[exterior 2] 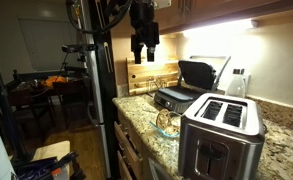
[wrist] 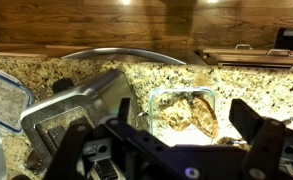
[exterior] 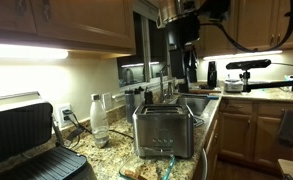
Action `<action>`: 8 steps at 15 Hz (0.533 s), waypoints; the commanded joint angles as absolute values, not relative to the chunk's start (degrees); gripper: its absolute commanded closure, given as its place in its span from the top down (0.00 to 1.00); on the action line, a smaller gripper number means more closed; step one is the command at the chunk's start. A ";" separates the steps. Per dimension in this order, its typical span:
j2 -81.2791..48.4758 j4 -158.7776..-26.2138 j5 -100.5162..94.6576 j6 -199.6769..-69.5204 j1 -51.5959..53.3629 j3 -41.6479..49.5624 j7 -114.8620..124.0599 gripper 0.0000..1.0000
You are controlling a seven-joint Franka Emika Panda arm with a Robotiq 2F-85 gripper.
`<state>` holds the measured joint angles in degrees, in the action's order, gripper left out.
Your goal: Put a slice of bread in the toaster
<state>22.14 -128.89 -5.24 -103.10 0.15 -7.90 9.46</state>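
Gripper [exterior 2: 144, 55], open and empty, hovering: slice of bread [wrist: 191, 114] below lies in glass dish [wrist: 182, 90]; descending fingers risk striking its rim.

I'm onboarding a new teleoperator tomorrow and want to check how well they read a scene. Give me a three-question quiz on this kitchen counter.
1. True or false: the gripper is holding the slice of bread.
2. Multiple choice: the slice of bread lies A) on the bare counter, B) in a clear glass container, C) on a cutting board.
3. Fill in: in an exterior view, the black ____ stands with its lid raised on the counter beyond the toaster.

Key:
1. False. The jaws are open and empty, above the counter.
2. B.
3. grill press.
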 commanded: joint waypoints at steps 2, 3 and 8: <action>14.58 -123.72 -7.98 -103.99 1.25 -7.96 9.31 1.00; 12.99 -122.61 -8.20 -104.01 1.43 -7.99 9.39 1.00; 6.66 -118.13 -8.50 -103.85 2.69 -7.93 9.55 1.00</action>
